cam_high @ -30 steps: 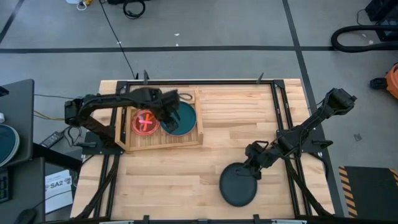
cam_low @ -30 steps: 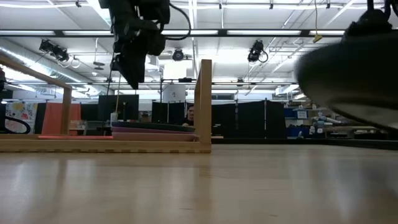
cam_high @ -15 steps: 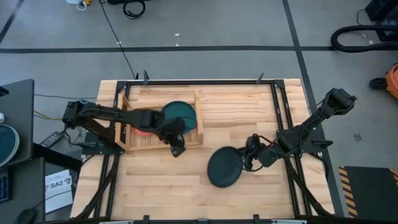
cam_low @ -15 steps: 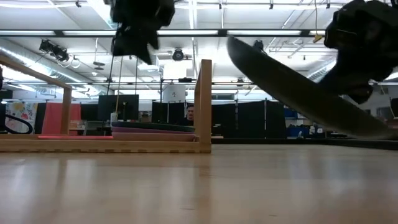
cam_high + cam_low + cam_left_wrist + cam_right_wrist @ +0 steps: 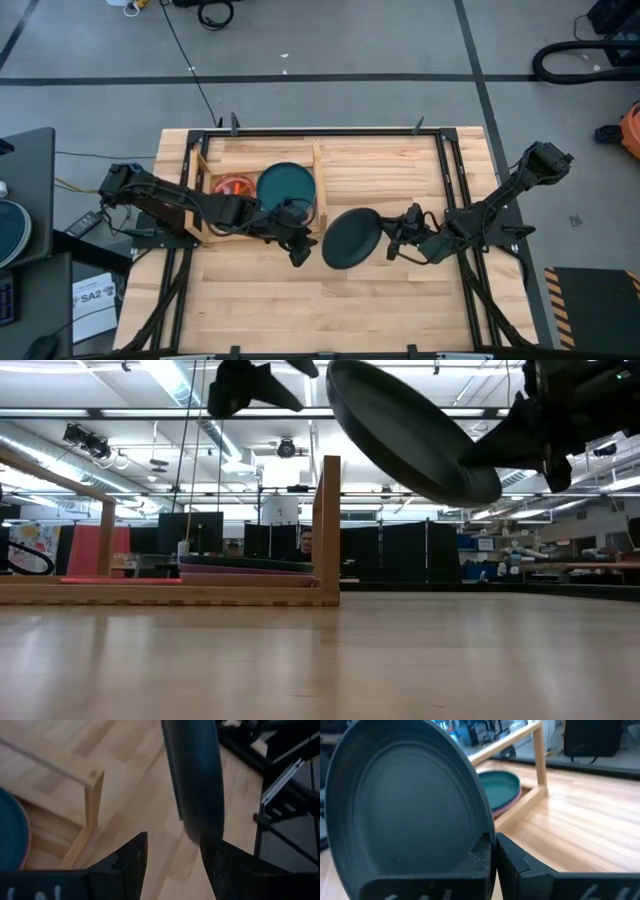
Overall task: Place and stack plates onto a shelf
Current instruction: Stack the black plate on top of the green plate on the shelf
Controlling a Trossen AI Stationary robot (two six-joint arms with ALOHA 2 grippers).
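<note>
A dark teal plate hangs tilted in the air just off the shelf's four-o'clock corner, its rim pinched in your clenched right gripper. Your left gripper, jaws spread and empty, sits at the plate's nine o'clock, between it and the shelf. A teal plate on a pink one and a small red plate already lie inside. Watch the handover: an edge-only hold could slip, and the corner post could clip the plate.
</note>
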